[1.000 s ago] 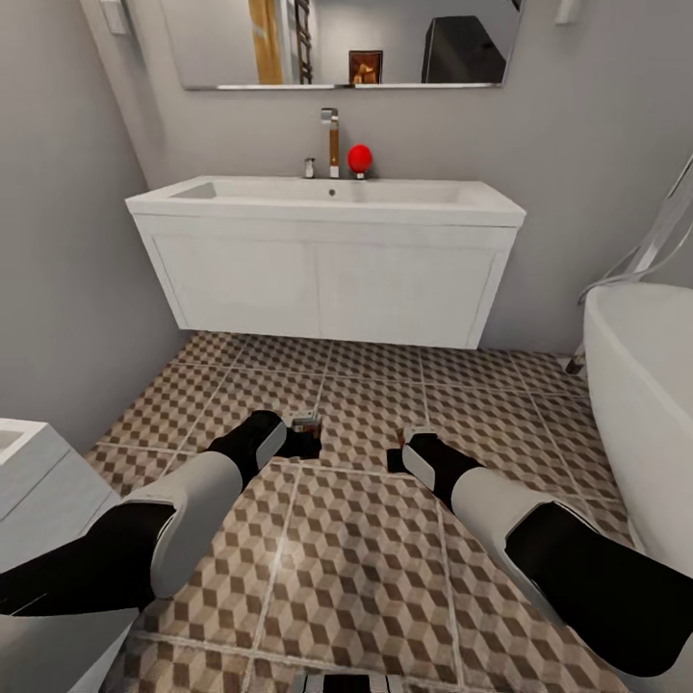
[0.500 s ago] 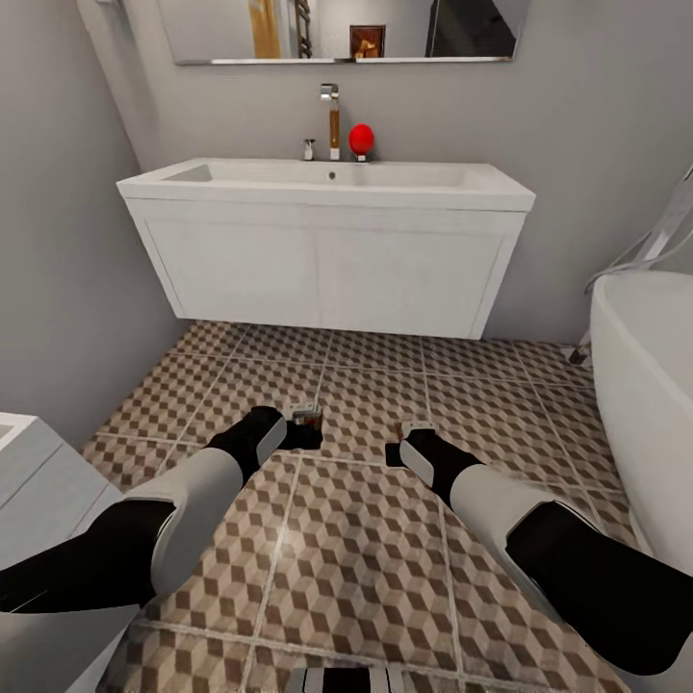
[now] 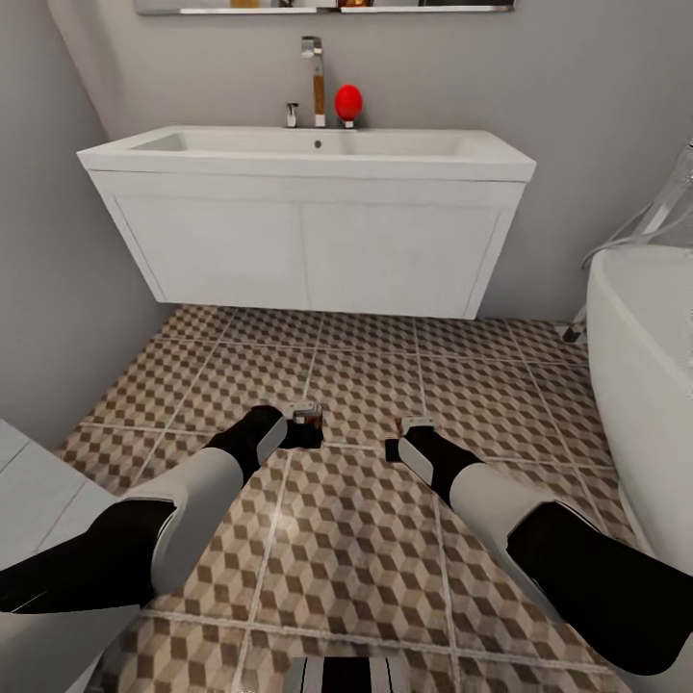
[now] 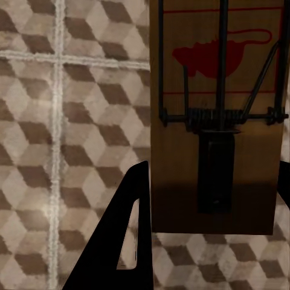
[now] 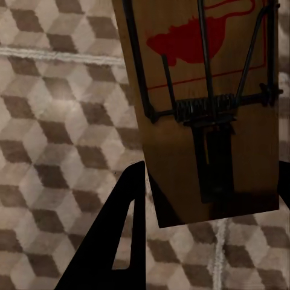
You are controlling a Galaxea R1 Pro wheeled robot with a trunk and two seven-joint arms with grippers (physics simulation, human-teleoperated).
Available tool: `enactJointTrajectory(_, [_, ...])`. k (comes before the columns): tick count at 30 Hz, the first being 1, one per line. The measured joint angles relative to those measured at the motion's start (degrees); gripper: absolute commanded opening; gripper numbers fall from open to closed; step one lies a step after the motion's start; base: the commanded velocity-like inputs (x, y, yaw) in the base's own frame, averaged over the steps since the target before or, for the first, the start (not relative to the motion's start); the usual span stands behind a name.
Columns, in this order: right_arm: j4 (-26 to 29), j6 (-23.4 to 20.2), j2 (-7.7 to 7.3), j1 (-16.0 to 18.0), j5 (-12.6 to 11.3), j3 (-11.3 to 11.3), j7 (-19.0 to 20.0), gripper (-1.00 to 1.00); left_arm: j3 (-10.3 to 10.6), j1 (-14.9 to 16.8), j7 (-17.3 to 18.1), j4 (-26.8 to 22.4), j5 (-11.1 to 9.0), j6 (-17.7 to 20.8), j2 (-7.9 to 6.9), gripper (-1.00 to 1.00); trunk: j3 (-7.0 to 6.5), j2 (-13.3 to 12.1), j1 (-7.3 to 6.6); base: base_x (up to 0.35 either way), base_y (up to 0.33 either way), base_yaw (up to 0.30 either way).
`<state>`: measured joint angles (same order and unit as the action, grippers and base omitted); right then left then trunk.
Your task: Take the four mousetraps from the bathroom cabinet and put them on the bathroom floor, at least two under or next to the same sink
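Observation:
Each gripper holds a mousetrap above the cube-pattern bathroom floor (image 3: 366,539), in front of the sink (image 3: 308,144) on its white vanity (image 3: 308,255). My left gripper (image 3: 308,429) is shut on a brown wooden mousetrap (image 3: 307,416) (image 4: 217,115) with a red mouse print and a wire spring; one black finger (image 4: 130,235) lies beside it. A like mousetrap (image 3: 416,423) (image 5: 205,109), tilted a little, is clamped in my shut right gripper (image 3: 398,442), with one finger (image 5: 118,238) alongside. The cabinet and the other traps are out of view.
A white bathtub (image 3: 647,385) fills the right side. A white unit (image 3: 34,496) sits at the lower left against the grey wall. A tall tap (image 3: 312,77) and a red round object (image 3: 347,101) stand on the sink's back edge.
The whole view has shifted: the camera has come closer to the vanity and tipped down, so only the mirror's lower edge still shows at the top. Both arms keep their pose and their traps.

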<state>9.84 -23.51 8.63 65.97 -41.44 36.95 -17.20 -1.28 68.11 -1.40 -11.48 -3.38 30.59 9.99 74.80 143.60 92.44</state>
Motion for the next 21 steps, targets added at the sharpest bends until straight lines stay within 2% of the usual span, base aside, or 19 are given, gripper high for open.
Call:
enactJointTrajectory(5, [0.7, 0.4, 0.01, 0.0, 0.0, 0.0, -0.1, -1.00, 0.0, 0.0, 0.0, -0.6, 0.1, 0.0, -0.01, -1.00, 1.23, 0.1, 0.13, 0.000, 0.000, -0.108])
enactJointTrajectory(14, [1.0, 3.4, 0.09, 0.0, 0.0, -0.1, -0.1, -1.00, 0.1, 0.0, 0.1, -1.4, 0.1, -0.2, -0.01, -1.00, 1.26, 0.1, 0.12, 0.000, 0.000, -0.010])
enactJointTrajectory(21, [1.3, 3.8, 0.10, 0.0, 0.0, -0.1, 0.0, -1.00, 0.1, 0.0, 0.1, -1.4, 0.1, -0.3, -0.01, -1.00, 2.81, 0.2, 0.31, 0.000, 0.000, 0.000])
